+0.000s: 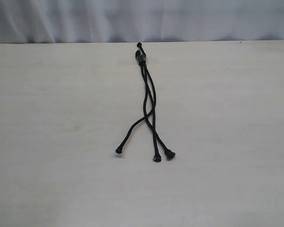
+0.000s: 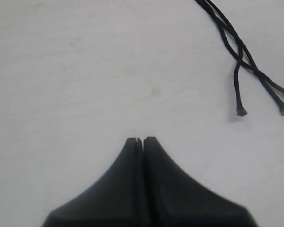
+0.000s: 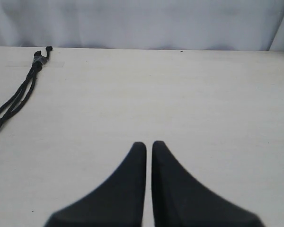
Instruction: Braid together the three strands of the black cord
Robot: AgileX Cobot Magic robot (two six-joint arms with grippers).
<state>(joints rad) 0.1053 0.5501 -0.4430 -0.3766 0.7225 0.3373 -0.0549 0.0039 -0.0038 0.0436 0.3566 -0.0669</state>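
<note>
Table [image 1: 47,142]: pale. Cord [image 1: 149,101]: mid-table, bound end at the far edge. Strands [image 1: 132,126]: three, loosely crossed, tips splayed. My left gripper [image 2: 143,140]: clenched, holding nothing, near the tips. My right gripper [image 3: 149,144]: clenched on nothing, well apart.

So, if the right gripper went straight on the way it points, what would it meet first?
Nothing, it seems: ahead of the right gripper lies only bare table up to its far edge. The cord lies off to the side.
</note>
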